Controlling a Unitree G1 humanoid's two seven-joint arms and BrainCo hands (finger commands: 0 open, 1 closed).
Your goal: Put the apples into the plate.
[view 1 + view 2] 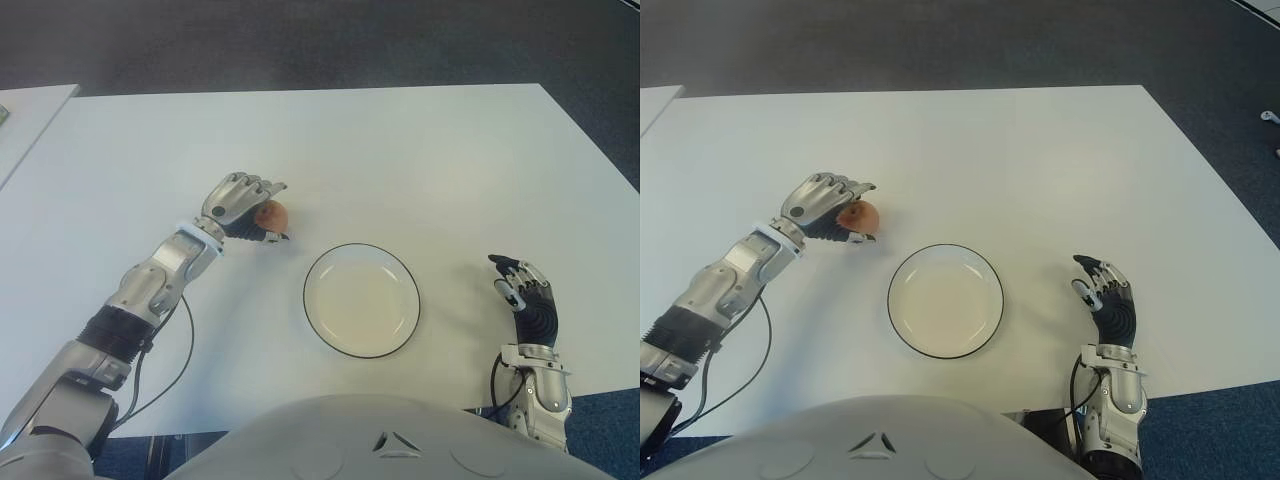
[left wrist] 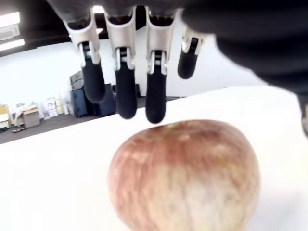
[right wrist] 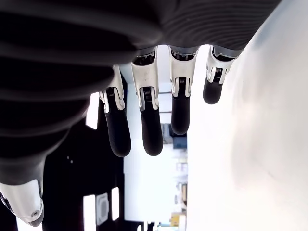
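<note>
1. On the white worktop (image 1: 420, 160), the plate (image 1: 361, 300) sits near the robot's body with nothing in it, so by the look of things no part of the task is done yet.
2. To the plate's left and a little beyond it lies the one apple (image 1: 272, 215) in view; the task speaks of apples, but no other shows.
3. The left hand (image 1: 240, 205) arches over the apple, its fingers (image 2: 126, 72) curled above and around it. In the left wrist view the fingertips hang just above the fruit with a gap showing, so I judge the grasp not yet closed.
4. The right hand (image 1: 1108, 300) shows to the plate's right, fingers loosely apart and holding nothing.
5. What is left: close on the apple, carry it rightward to the plate and let go.
6. The apple is roundish with no clear long axis; its top seems to face upward, towards the fingertips.
</note>
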